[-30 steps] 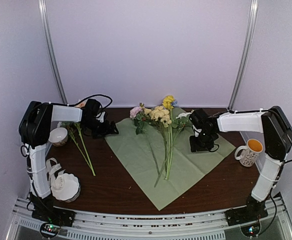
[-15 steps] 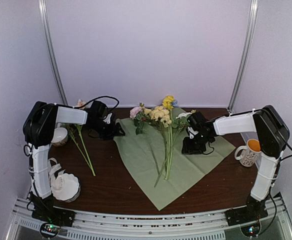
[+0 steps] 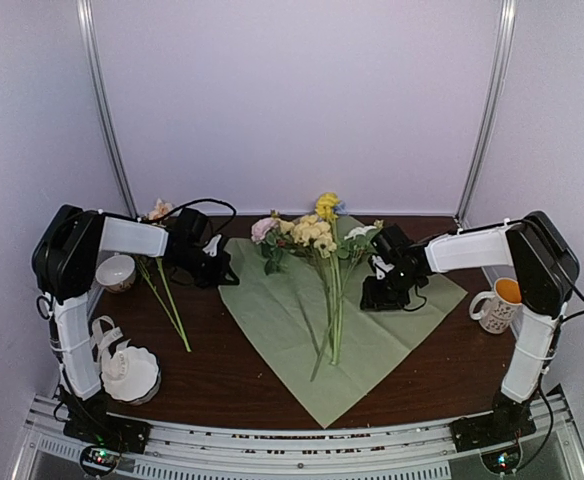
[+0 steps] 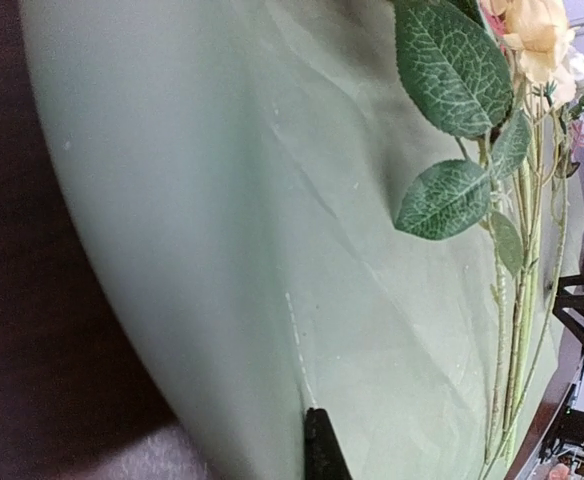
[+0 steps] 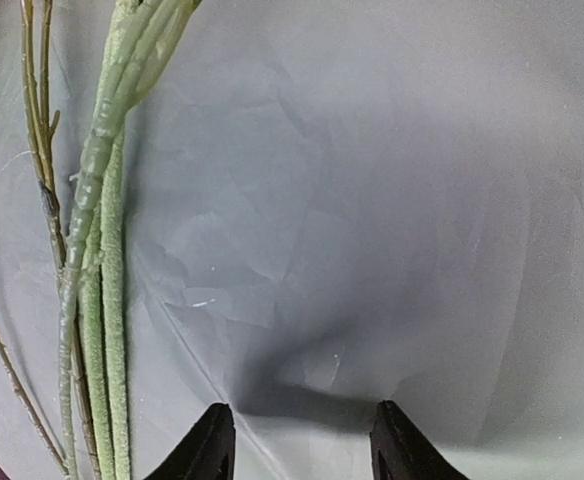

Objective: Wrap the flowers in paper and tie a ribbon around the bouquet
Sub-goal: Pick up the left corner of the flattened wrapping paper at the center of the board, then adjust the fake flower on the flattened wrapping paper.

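The dark brown surface (image 3: 232,385) carries the sage green paper (image 3: 272,320), spread as a diamond across the middle of the frame, one point toward the bottom edge, likely so the sides can be folded over what lies on it. The flowers (image 3: 317,235) lie along its centre line, blossoms at the upper middle over the top corner and stems (image 5: 97,300) running down toward the centre, which suits a cone with a narrow tail. A few loose stems (image 3: 167,295) lie on bare wood at the left, off the sheet. At the lower left, the cream ribbon (image 3: 104,335) loops beside a white scalloped bowl (image 3: 137,375), untouched; a mug (image 3: 499,303) stands at the right edge. The left pincer (image 3: 217,272) sits at the sheet's left corner, clenched, and its wrist view shows one dark fingertip (image 4: 317,450) at the paper's edge, so it appears to be pinching that corner to start a fold. The right pincer (image 5: 302,445) is partly spread, grasping nothing, its tips down on the paper right of the stems, probably to pin the sheet.
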You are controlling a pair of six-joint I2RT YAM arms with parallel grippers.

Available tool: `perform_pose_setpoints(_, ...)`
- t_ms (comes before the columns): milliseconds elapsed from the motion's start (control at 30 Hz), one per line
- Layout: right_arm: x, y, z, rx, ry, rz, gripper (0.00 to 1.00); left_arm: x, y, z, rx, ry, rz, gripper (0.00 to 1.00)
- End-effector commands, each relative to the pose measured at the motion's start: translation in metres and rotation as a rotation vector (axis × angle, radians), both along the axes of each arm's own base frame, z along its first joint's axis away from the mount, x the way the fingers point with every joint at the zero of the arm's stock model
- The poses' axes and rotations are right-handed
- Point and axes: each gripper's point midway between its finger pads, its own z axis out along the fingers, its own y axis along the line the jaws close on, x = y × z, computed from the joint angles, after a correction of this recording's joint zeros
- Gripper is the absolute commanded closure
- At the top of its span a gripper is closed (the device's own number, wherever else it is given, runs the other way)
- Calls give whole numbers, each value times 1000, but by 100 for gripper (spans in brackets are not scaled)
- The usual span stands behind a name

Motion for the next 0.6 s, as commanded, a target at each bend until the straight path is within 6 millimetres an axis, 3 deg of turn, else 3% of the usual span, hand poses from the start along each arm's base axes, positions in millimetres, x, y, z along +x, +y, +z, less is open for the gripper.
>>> perform_pose_setpoints(0,-33,5,-4,-23,59,70,52,-11,15,21,55,-62,-12,100)
perform_pose_setpoints(233,-34,41,40,11,-50,152,53,-30,28,12,112,-43,-24,100)
perform_pose_setpoints(433,10,63,65,112,-166,11,50,-31,30,12,120,-51,-29,100)
perform_pose_setpoints(567,32,75,55,128,-162,-48,49,-29,31,19,127,-74,-33,100)
